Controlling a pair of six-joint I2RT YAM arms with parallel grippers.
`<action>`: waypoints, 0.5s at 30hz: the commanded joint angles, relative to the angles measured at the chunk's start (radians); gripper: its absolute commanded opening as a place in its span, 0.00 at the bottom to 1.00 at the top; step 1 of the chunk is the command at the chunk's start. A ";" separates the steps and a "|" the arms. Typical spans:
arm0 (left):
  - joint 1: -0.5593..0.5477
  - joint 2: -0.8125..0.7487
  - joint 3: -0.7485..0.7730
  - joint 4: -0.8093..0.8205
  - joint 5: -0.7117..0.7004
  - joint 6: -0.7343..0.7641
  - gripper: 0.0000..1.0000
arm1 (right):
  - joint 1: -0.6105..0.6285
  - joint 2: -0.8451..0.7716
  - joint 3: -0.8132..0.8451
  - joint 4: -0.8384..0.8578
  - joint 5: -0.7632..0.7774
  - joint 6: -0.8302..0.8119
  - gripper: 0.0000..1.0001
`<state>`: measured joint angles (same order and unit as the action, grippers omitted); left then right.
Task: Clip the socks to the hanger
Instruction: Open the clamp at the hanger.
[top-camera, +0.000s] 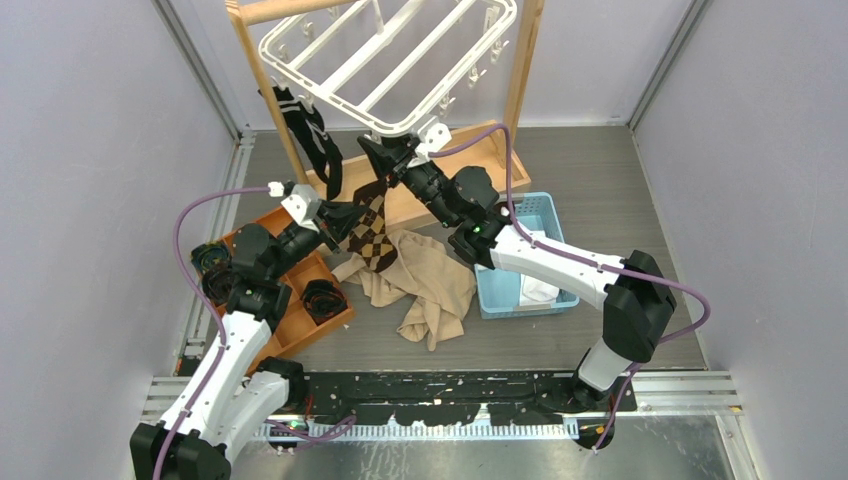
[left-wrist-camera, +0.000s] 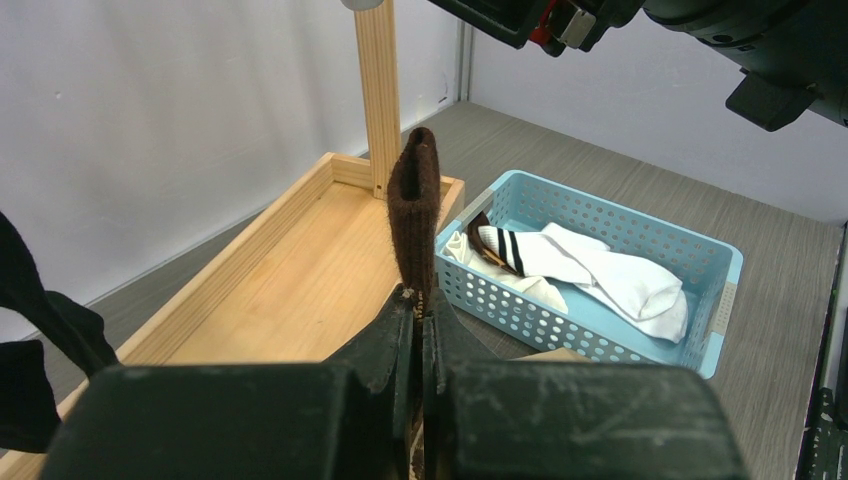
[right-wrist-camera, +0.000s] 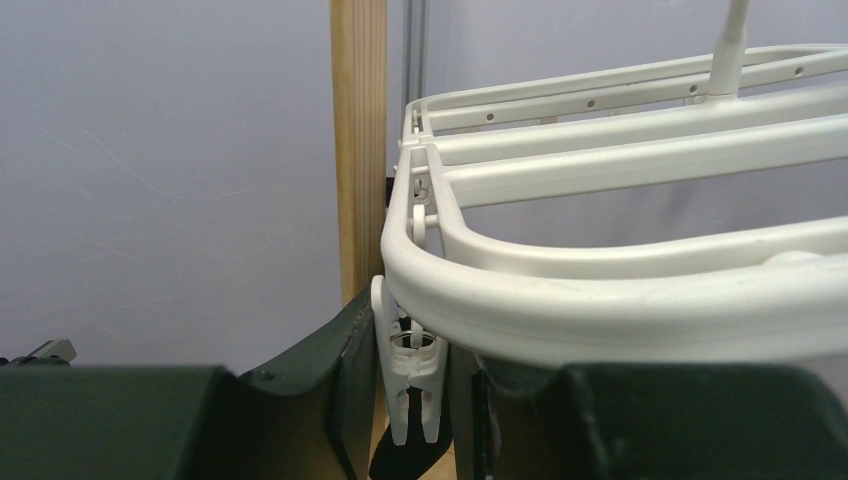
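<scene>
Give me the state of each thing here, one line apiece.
left gripper, shut on the argyle sock
right gripper, fingers closed on a clip
black striped sock, hanging from the hanger
white socks, lying in the blue basket
beige cloth, crumpled on the table

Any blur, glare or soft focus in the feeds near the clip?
Top external: even light, sharp, no glare. Left wrist: brown sock crisp, left gripper's fingers dark, slightly soft. Right wrist: clip readable, hanger rim bright but not washed out, right gripper's fingers dark, blurred.
</scene>
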<state>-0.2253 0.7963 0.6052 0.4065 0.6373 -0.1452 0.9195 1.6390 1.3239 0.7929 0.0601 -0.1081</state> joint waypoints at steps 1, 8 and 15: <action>-0.003 -0.003 0.014 0.029 -0.004 0.017 0.00 | 0.005 -0.017 0.043 0.046 0.015 0.015 0.32; -0.003 -0.003 0.015 0.032 -0.005 0.012 0.00 | 0.005 -0.019 0.041 0.046 0.027 0.013 0.47; -0.003 -0.002 0.019 0.034 -0.004 0.009 0.00 | 0.005 -0.018 0.040 0.062 0.031 0.012 0.57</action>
<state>-0.2253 0.7967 0.6052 0.4068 0.6373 -0.1455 0.9195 1.6390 1.3239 0.7933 0.0711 -0.0986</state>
